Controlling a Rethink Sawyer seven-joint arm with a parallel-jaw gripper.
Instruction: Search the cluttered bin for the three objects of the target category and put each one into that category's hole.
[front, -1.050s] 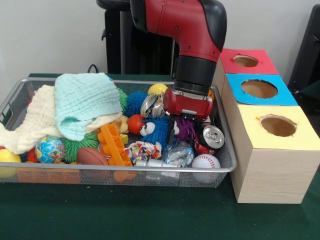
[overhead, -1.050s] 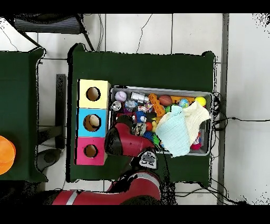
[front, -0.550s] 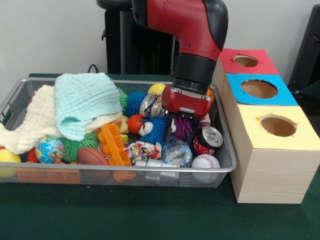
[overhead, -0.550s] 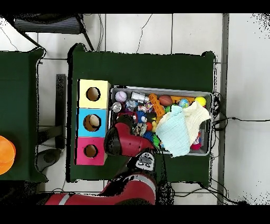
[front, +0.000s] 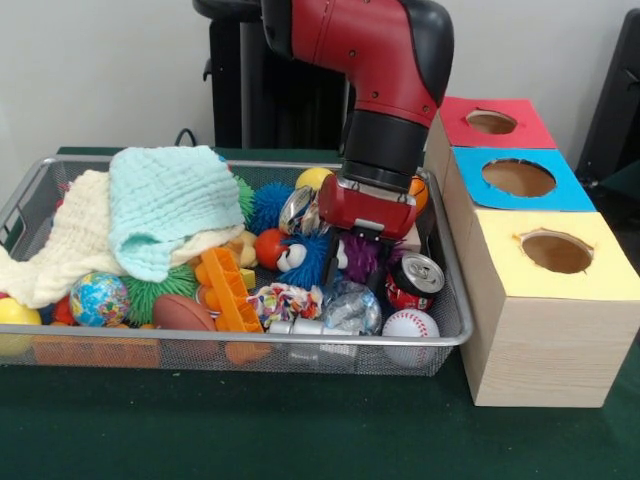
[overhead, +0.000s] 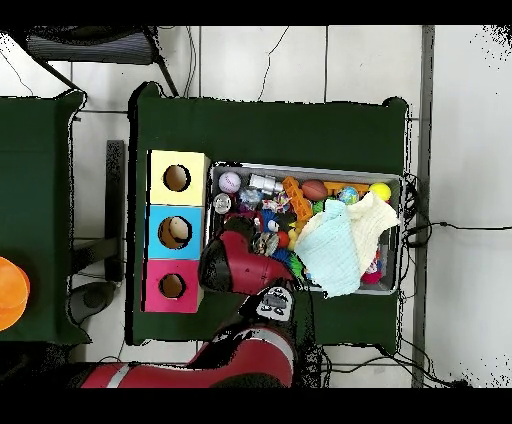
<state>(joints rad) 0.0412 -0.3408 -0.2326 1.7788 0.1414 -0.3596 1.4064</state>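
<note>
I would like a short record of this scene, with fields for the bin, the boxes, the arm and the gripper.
bin: wire basket, full of toys, balls, cans
cloths: mint cloth over cream cloth, at one end
boxes: red, blue, yellow, one hole each, beside bin
arm: reaching down into bin
gripper: at crumpled clear plastic ball; state unclear

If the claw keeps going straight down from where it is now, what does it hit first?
Most likely the crumpled clear plastic ball directly under the claw, beside the blue fuzzy toy. Depth is unclear, so the silver can next to it could be touched too.
</note>
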